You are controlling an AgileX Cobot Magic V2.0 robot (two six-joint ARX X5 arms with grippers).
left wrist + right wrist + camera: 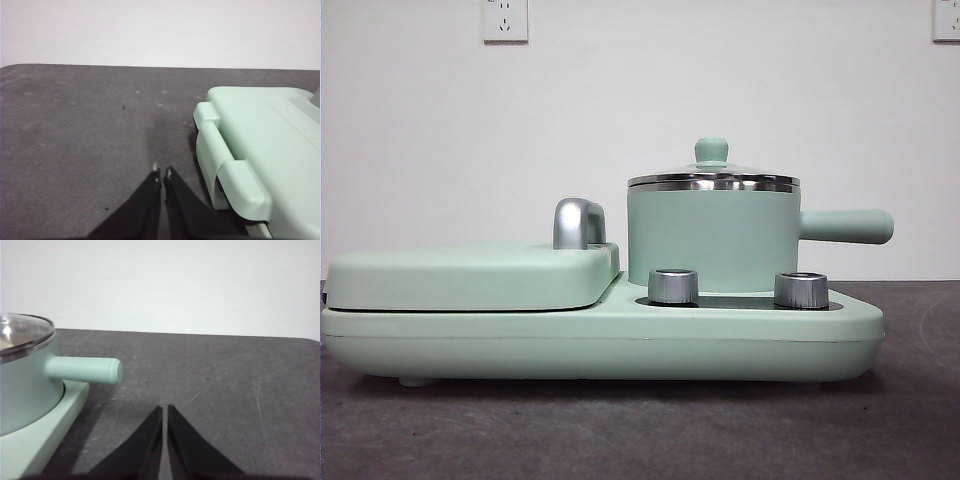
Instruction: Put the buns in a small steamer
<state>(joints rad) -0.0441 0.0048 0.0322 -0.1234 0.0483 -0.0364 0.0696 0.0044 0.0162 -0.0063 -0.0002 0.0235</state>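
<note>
A mint-green small steamer (713,238), its glass lid (713,172) seated under a green knob (711,151), stands on a mint-green cooker base (620,345) on the dark desk (620,430), behind two chrome dials (673,286). Beside the pot lies the flat hinged griddle cover (470,277) with its chrome handle (578,223).

The left tool (162,173) hangs over bare desk with its jaws clenched together on nothing; the griddle cover's hinge end (235,165) sits just beside it. The right tool (165,410) is likewise pressed closed and empty, low over the desk, with the steamer's straight side handle (85,370) near it and pointing its way.

The buns are in none of the three views, so where they lie cannot be told. The steamer itself is closed, so the lid apparently has to come off before anything goes in.

Judged from the task, steamed buns would be light and soft, easily dented, so a gentle pinch across the middle of the body looks the safest hold, the jaws opened wide first. The lid is glass with a steel rim, stiff, smooth and breakable; its knob is the obvious place to grip, taken squarely so it does not slip. The pot looks heavier and rigid and seems best left seated on the base.
</note>
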